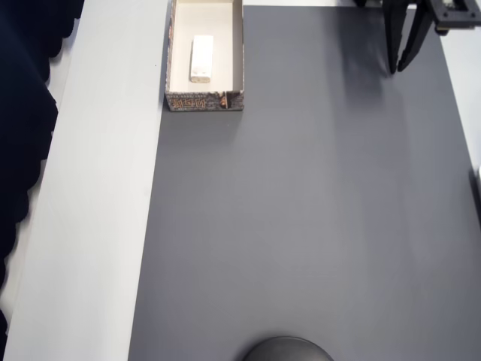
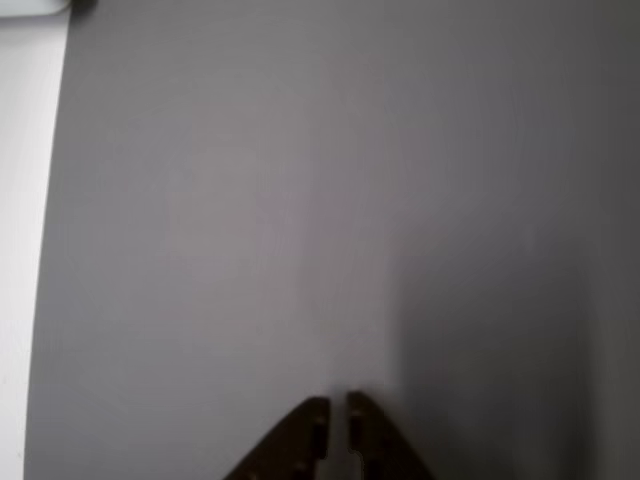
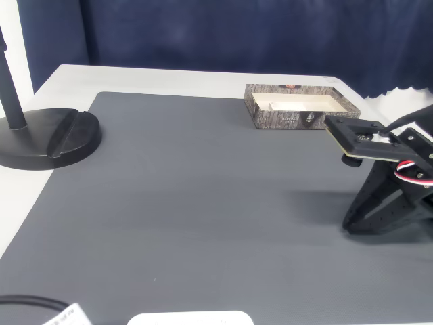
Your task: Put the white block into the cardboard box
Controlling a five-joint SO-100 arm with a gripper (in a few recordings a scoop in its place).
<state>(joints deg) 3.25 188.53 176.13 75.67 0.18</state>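
Overhead view, left to right. A pale table carries a dark grey mat that covers most of its surface. At the mat's top-left corner, straddling the line between mat and bare table, stands the cardboard box, its long side running along the mat's left edge. The white block lies flat on the box floor, roughly central and parallel to the long walls, touching none of them. On this evidence the placement appears complete.

Toward the mat's top-right corner the gripper points down at bare mat, well apart from the box. Its jaws are closed tip to tip with nothing between them; the wrist view shows the fingertips almost meeting over empty grey surface. That posture suggests a parked arm, clear of the box so the result is unobstructed.

In the fixed view a black lamp base sits at the mat's left edge, uninvolved.
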